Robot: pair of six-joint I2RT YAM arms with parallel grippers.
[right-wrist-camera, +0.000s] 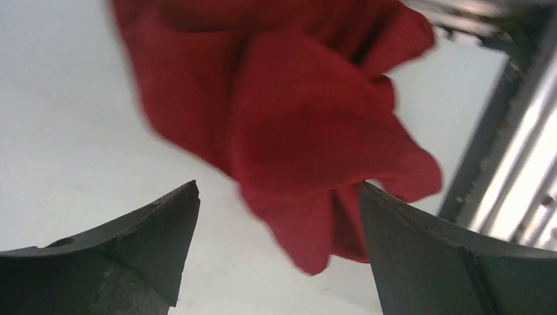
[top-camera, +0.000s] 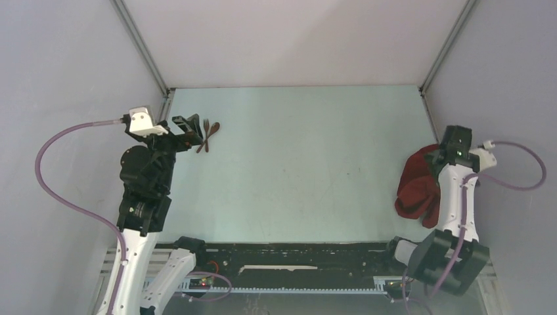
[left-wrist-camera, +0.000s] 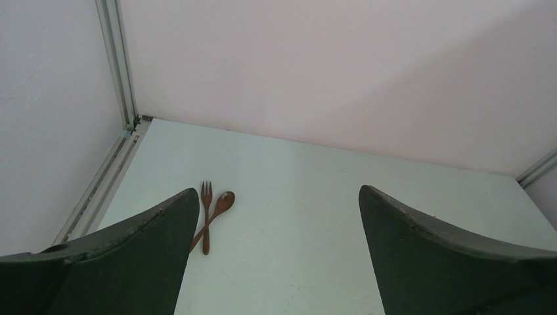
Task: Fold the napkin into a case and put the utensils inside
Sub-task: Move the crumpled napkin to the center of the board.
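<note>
step: the very start, by the look of it; nothing is folded and no utensil is picked up, each arm only faces its own item
napkin (top-camera: 419, 186): a crumpled dark red heap at the right edge of the table (top-camera: 295, 170), beside the right wall, partly under the right arm; the wrist view shows loose rounded folds and a drooping lobe, no flat face and no clear corner
fork (left-wrist-camera: 206, 209): thin, dark brown, lying flat near the far left corner, tines pointing to the back wall
spoon (left-wrist-camera: 219, 207): same dark wood, crossed with the fork in a narrow X, the two touching where they cross; which lies on top cannot be told
right gripper (right-wrist-camera: 279, 256): jaws spread wide and holding nothing, poised right at the napkin, the lowest fold sitting between the fingers in the wrist view; contact cannot be told
left gripper (left-wrist-camera: 279, 256): jaws spread wide and holding nothing, near the utensils, which lie just ahead and to the right of its left finger in the wrist view
next move, as a judgement: the cloth likely has to be gripped by an edge or corner, drawn to the open middle of the table and spread flat before any fold
what it calls for: finding a true edge in the bunch, not a thick fold, and probably both arms to pull it out
utensils, as a judgement: they can wait where they lie until the case exists
</note>
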